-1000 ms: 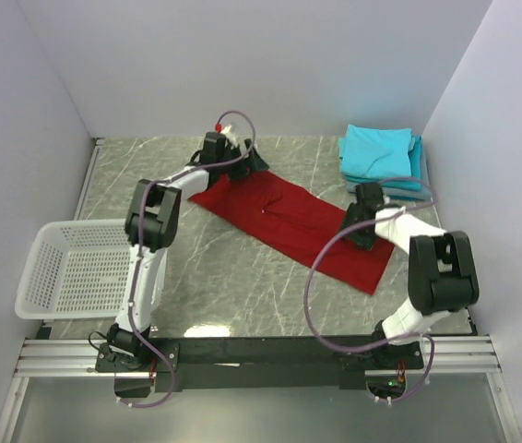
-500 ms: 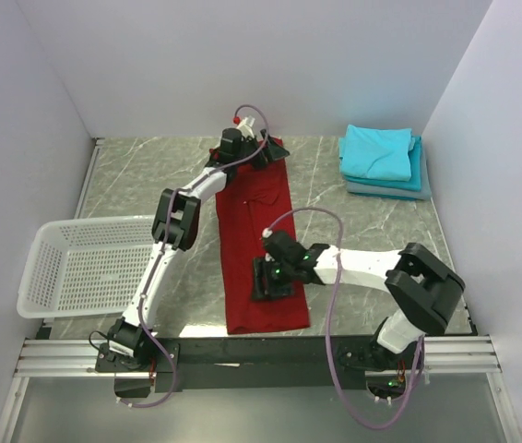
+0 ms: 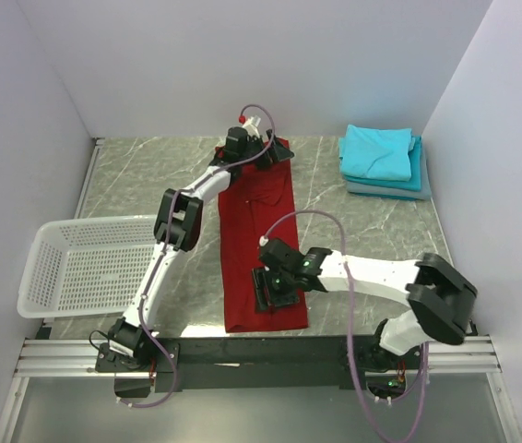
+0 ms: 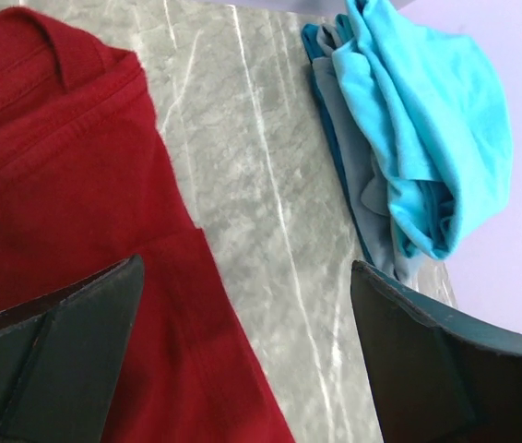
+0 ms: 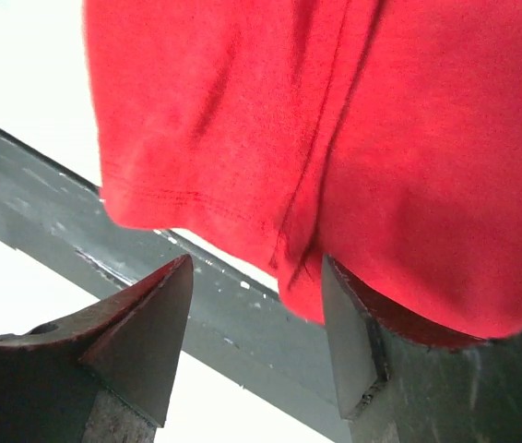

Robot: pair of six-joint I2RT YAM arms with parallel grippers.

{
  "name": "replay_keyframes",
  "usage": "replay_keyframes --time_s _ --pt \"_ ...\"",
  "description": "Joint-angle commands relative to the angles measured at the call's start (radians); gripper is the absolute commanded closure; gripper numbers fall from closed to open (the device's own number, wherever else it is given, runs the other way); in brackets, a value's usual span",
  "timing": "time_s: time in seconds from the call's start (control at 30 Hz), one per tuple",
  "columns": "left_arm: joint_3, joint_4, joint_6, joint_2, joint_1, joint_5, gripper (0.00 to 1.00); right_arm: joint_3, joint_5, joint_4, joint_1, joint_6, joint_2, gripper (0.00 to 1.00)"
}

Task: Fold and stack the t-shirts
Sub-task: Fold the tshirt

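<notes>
We find the red t-shirt (image 3: 259,221) flat on the worktop (image 3: 150,175) as a strip, long axis running far to near — left gripper (image 3: 264,154) at its far end, right gripper (image 3: 274,290) over its near hem, both sets of jaws parted, gripping nothing.

Overhead light: I see it bright, even, soft-shadowed.
Glare: pale sheen on the table's (image 3: 201,325) near edge.
Right wrist view: left side blown out white.

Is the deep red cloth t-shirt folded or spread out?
Partly folded: the deep red t-shirt lies as a long narrow strip.
</notes>
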Motion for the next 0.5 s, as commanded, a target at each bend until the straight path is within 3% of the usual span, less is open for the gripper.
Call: replay_keyframes --time_s 0.0,0.07,0.13,0.17,0.27,0.37,0.4,0.47 --pt "0.003 -0.068 0.068 -0.219 0.005 -0.003 0.01 0.074 0.159 -0.083 -0.026 -0.006 -0.121 0.34" --pt "-0.033 -0.111 0.081 -0.358 0.005 0.009 0.01 0.076 0.225 -0.112 -0.053 0.001 -0.196 0.33" --pt "-0.167 -0.147 0.107 -0.476 0.002 0.03 0.01 0.068 0.276 -0.137 -0.102 0.012 -0.282 0.32" --pt "-0.229 -0.15 0.114 -0.606 0.002 0.032 0.01 0.051 0.314 -0.14 -0.118 0.026 -0.314 0.31" --pt "-0.61 -0.152 0.11 -0.881 -0.006 0.0 0.0 -0.019 0.313 -0.129 -0.211 0.05 -0.455 0.26" --pt "-0.86 -0.126 0.102 -1.152 -0.041 -0.077 0.01 -0.102 0.298 -0.086 -0.317 0.057 -0.615 0.17" --pt "-1.03 -0.097 0.092 -1.219 -0.055 -0.106 0.01 -0.124 0.307 -0.076 -0.339 0.058 -0.655 0.1" --pt "-1.183 -0.06 0.067 -1.395 -0.105 -0.184 0.01 -0.182 0.307 -0.03 -0.365 0.064 -0.768 0.02"
